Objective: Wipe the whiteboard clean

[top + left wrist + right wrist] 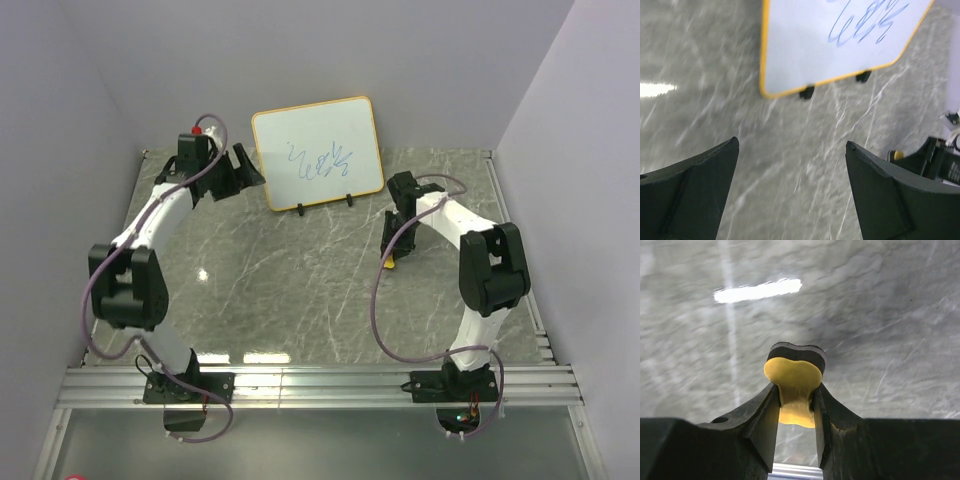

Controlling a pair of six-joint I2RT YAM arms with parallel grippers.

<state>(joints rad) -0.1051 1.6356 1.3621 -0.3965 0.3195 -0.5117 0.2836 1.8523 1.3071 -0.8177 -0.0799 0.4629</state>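
The whiteboard (318, 152) leans upright on two small black feet at the back of the table, blue scribbles on its face; the left wrist view shows its lower part (825, 45). My left gripper (243, 170) hovers open just left of the board's left edge, nothing between its fingers (700, 195). My right gripper (392, 252) is low over the table, right of centre, shut on the waist of the small yellow bone-shaped eraser (794, 382), whose dark felt face (797, 352) points away from the camera.
Grey marbled tabletop (290, 290) with purple-grey walls on three sides. An aluminium rail (320, 385) runs along the near edge where both arm bases are bolted. The right arm's elbow (490, 265) stands tall at the right.
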